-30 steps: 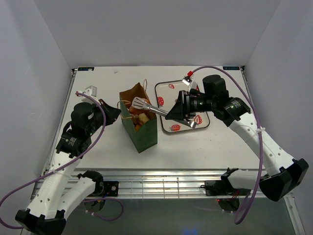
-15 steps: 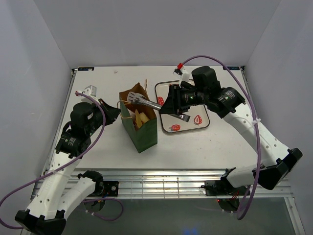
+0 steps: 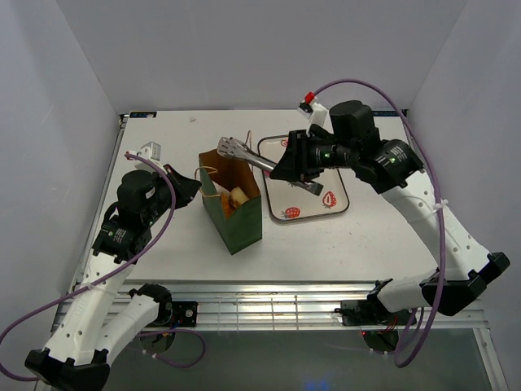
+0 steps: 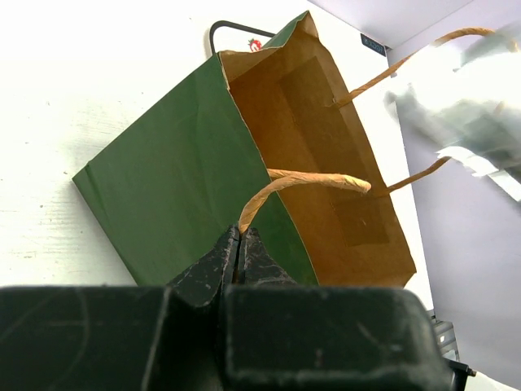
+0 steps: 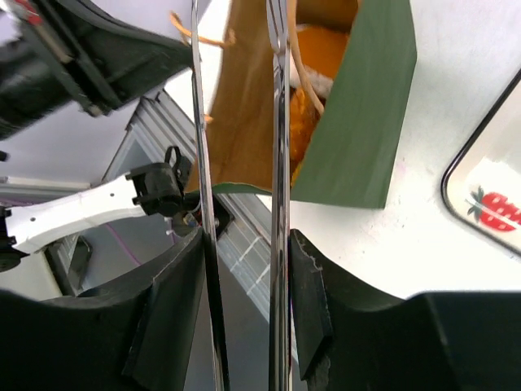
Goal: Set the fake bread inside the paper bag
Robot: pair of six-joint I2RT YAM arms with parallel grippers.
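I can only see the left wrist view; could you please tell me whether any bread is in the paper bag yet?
Observer: Yes, the top view shows fake bread lying inside the paper bag.
Operator: Thanks. What is the shiny blur at my upper right?
Observer: Those are metal tongs, held by the right gripper, their tips by the bag's far rim.
Operator: Is any bread left on the tray?
Observer: None shows, though the right arm hides part of the tray.

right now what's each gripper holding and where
Left gripper pinches the tan loop handle of the dark green paper bag. Right gripper clamps silver metal tongs across both arms.
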